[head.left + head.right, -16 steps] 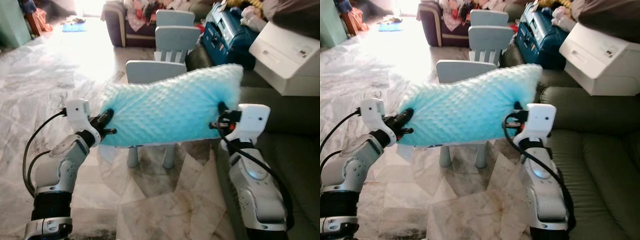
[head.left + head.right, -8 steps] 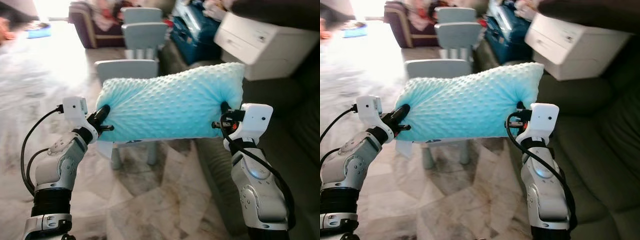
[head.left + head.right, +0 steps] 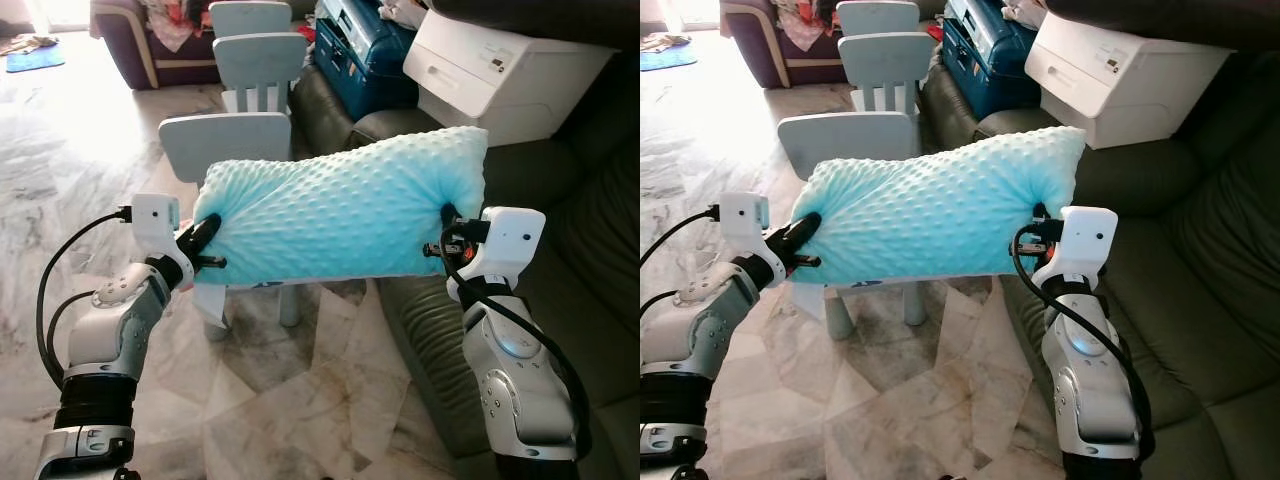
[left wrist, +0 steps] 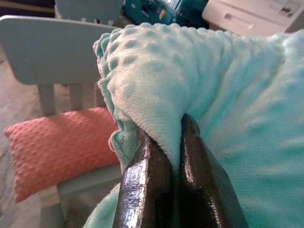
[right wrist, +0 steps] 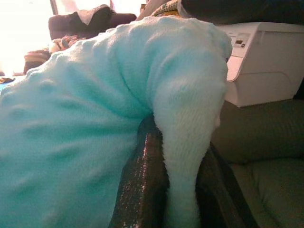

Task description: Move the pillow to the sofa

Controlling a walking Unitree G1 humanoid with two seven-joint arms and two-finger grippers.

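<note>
A pale turquoise dotted pillow hangs in mid-air in front of the robot, stretched lengthwise between its two arms so that it clears the furniture beneath. The left gripper pinches the pillow's left end, a fold of fabric squeezed between its black fingers; the right gripper is clamped on the right end in the same way, its fingers closed around a bunched corner. Holding both ends keeps the soft pillow level and off the floor. Just beyond and under it stands a small pale blue chair, with a coral cushion on it. The dark green sofa lies to the right, its seat partly under the pillow's right end, so a short swing rightward looks enough. A white printer rests on the sofa's far end.
</note>
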